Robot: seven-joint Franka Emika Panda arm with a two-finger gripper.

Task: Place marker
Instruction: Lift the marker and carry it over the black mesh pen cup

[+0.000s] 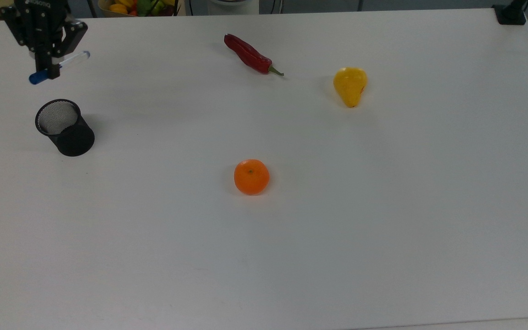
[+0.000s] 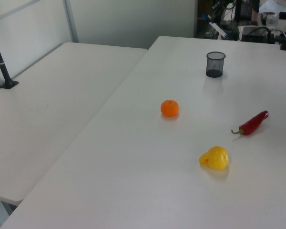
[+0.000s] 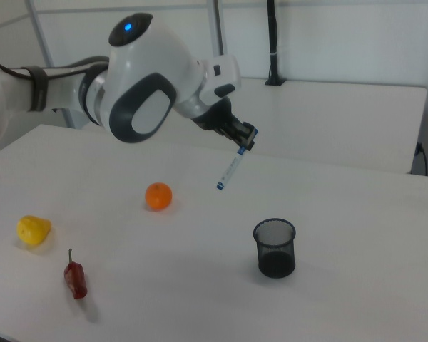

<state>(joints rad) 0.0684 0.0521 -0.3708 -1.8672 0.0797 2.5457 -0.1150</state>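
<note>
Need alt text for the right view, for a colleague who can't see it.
The white arm's end effector holds the marker tilted in the air above the table, up and to the right view's left of the black mesh cup. An orange, yellow pear and red chili lie farther left.
</note>
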